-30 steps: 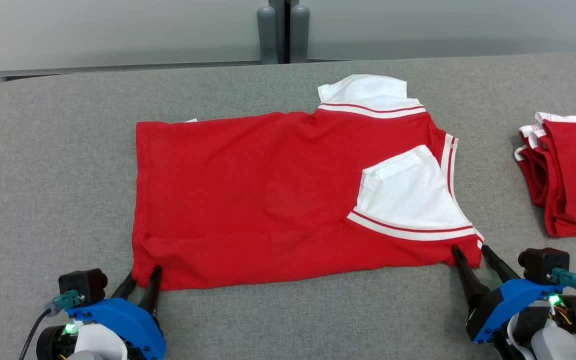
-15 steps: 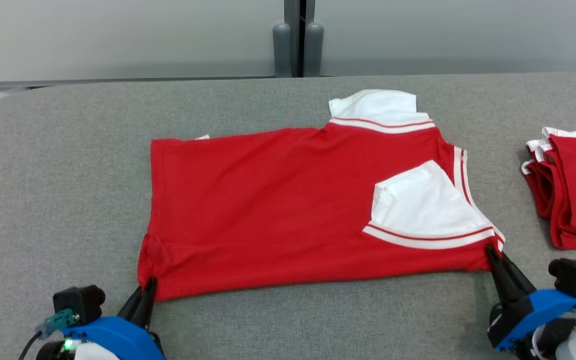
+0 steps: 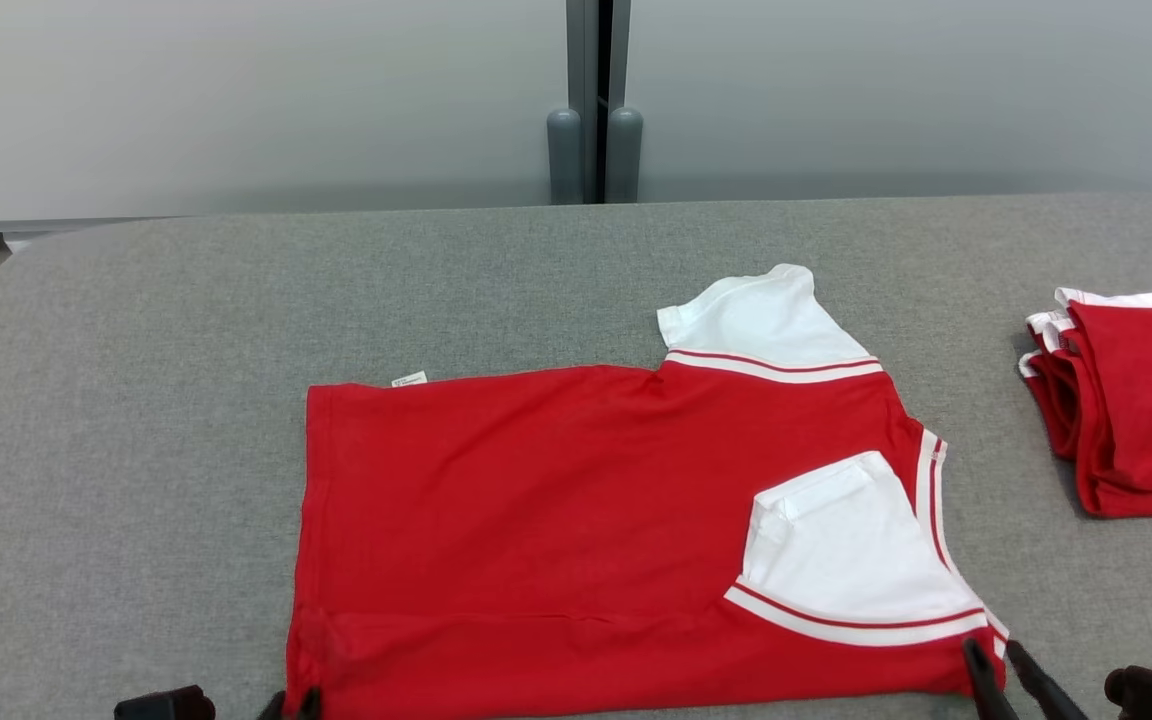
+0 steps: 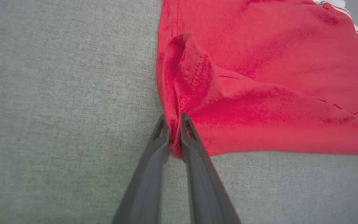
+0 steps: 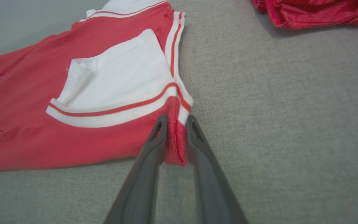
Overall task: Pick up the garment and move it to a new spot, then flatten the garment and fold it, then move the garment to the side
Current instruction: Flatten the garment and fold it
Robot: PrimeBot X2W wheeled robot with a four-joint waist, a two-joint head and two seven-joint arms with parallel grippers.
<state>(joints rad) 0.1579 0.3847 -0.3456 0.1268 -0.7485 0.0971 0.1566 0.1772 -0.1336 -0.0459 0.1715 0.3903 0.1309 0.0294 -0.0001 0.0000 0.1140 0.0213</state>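
The garment (image 3: 556, 520) is a red shirt with white, red-striped sleeves, lying flat on the grey table (image 3: 136, 400) with one sleeve folded over its body. At the view's bottom edge my left gripper (image 3: 291, 702) is opening to let go of the near left hem corner; in the left wrist view the gripper (image 4: 174, 119) is partly open around a bunched fold of red cloth (image 4: 259, 93). My right gripper (image 3: 991, 655) is opening to let go of the near right corner; in the right wrist view the gripper (image 5: 176, 119) is half open around the garment's red and white edge (image 5: 104, 93).
A stack of folded red and white garments (image 3: 1136, 400) lies at the right edge of the table, also in the right wrist view as folded garments (image 5: 315, 12). Bare grey cloth surface extends left of and behind the shirt. A pale wall with two grey posts (image 3: 594, 150) stands behind.
Both grippers, open around the near corners a second ago, have shut on them and are now opening again. The camera has tilted up, and the shirt has slid nearer to me relative to the folded stack.
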